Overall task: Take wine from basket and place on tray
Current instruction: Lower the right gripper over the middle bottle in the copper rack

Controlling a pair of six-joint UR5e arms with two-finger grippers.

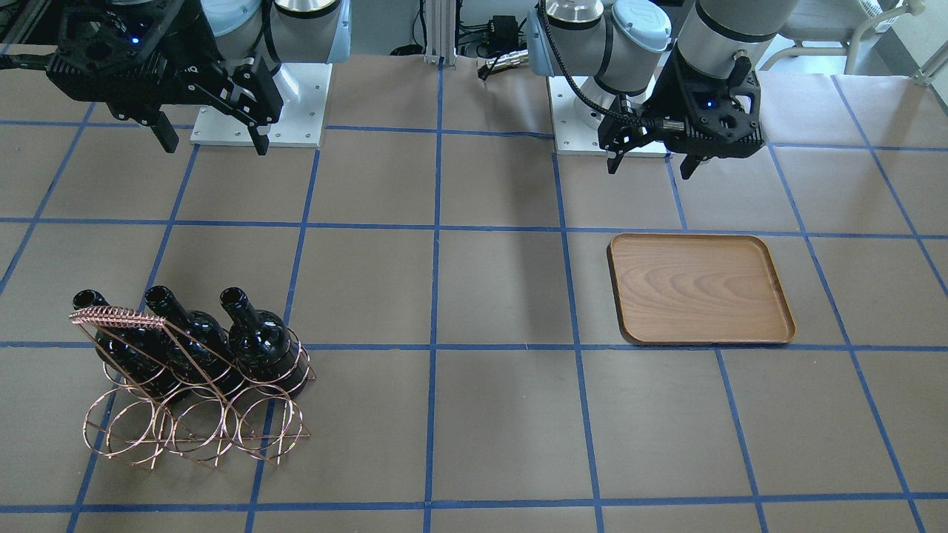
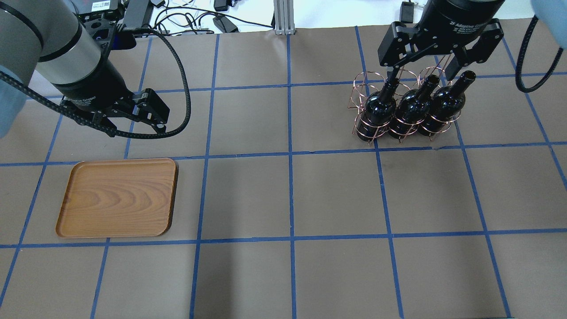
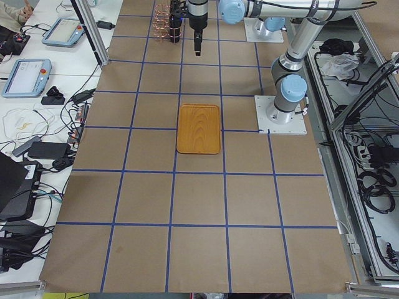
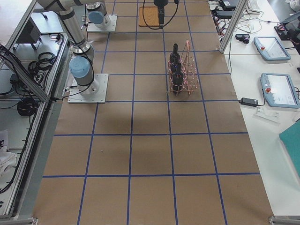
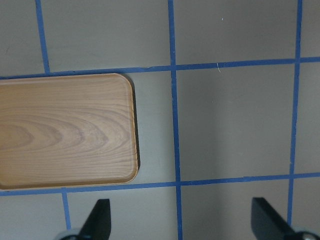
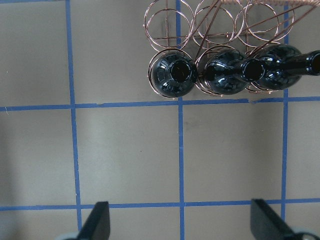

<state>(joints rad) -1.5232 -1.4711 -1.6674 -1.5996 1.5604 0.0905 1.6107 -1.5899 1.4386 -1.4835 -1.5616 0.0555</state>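
Three near-black wine bottles stand upright in one row of the copper wire basket (image 1: 194, 418), on the side nearer the robot; the bottles show in the front view (image 1: 257, 337) and overhead (image 2: 380, 107). The basket (image 2: 364, 86) also has empty rings. My right gripper (image 1: 215, 148) is open and empty, hanging above and on the robot's side of the basket (image 6: 220, 22); its wrist view looks down on the bottle mouths (image 6: 172, 74). The brown wooden tray (image 1: 700, 289) lies empty. My left gripper (image 1: 649, 170) is open and empty, above the table beside the tray (image 5: 65, 130).
The table is brown paper with a blue tape grid. The two arm base plates (image 1: 259, 104) (image 1: 592, 118) sit at the robot's edge. Cables and an aluminium post (image 2: 281, 15) lie at the far edge. Tablets (image 4: 269, 47) rest on a side table.
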